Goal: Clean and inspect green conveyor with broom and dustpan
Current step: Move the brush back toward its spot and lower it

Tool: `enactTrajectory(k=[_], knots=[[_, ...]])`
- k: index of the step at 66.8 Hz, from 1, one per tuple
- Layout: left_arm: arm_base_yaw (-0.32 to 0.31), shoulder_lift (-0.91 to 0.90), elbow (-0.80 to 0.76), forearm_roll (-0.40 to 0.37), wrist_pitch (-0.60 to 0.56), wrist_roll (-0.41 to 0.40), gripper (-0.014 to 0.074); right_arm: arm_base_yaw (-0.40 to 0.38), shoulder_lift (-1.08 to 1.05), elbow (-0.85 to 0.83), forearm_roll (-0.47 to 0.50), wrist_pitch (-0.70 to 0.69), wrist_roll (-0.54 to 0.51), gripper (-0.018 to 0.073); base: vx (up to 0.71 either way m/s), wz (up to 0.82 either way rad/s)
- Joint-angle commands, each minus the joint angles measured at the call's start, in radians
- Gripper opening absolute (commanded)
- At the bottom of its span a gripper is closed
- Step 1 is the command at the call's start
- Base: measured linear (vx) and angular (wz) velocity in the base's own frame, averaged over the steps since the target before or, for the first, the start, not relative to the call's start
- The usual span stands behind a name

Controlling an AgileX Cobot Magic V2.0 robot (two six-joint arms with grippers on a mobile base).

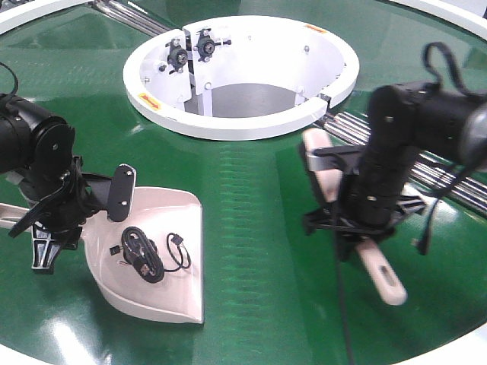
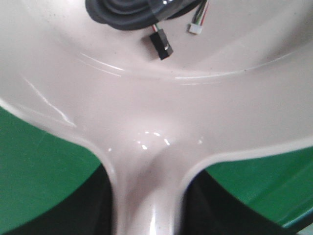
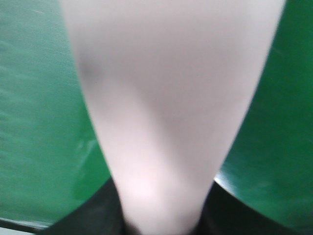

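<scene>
The pinkish-beige dustpan (image 1: 171,285) lies on the green conveyor (image 1: 251,190) at the left, with its flat edge to the right. My left gripper (image 1: 65,209) is shut on its handle, whose end (image 1: 11,217) sticks out at the far left. In the left wrist view the dustpan (image 2: 146,107) narrows to the handle between my dark fingers (image 2: 88,210). My right gripper (image 1: 358,220) is shut on the beige broom (image 1: 384,277), which slants above the belt at the right. The broom (image 3: 166,98) fills the right wrist view, and its bristles are hidden.
A coiled black cable (image 1: 141,255) and a small looped wire (image 1: 179,251) lie inside the dustpan. The coil (image 2: 127,12) and a black plug (image 2: 161,46) also show in the left wrist view. The white ring opening (image 1: 243,122) is at the back centre. Silver rails (image 1: 426,163) run behind the right arm.
</scene>
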Motion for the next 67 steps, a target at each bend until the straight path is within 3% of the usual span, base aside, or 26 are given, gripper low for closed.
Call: enactTrajectory(k=[1,67], knots=[[-0.006,-0.047,-0.027,-0.009,-0.01,-0.001,0.0003,-0.048,-0.058,0.015,0.001,-0.024,-0.037,-0.0004,0.0,0.0],[-0.006,-0.047,-0.027,-0.009,-0.01,-0.001,0.0003,-0.065,-0.014,0.032,-0.048,-0.032,-0.063,-0.0001,0.0,0.0]])
